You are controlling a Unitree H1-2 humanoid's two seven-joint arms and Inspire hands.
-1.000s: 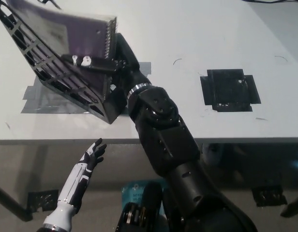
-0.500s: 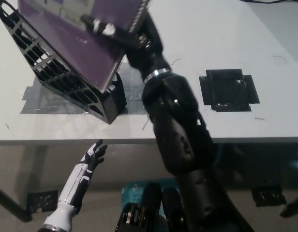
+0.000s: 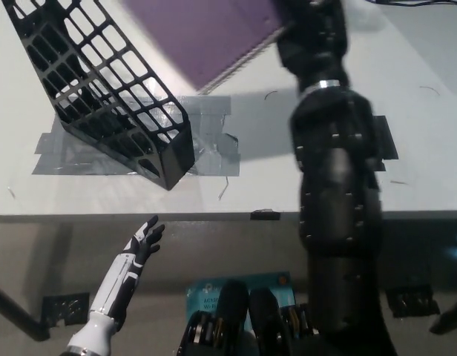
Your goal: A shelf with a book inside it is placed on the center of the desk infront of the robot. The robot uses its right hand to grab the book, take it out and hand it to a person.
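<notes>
Right hand (image 3: 306,22) grips the purple spiral-bound book (image 3: 206,33) — cropped at twelve o'clock; lattice shelf (image 3: 102,89) empty; left hand (image 3: 143,239) open at seven.

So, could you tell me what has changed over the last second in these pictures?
The right hand has pulled the purple book up and out of the black shelf, carrying it away from the robot and to the right; the shelf now shows empty. The arm has swung right with it. The shelf stayed on its grey tape, and the left hand rests open below the desk edge.
</notes>
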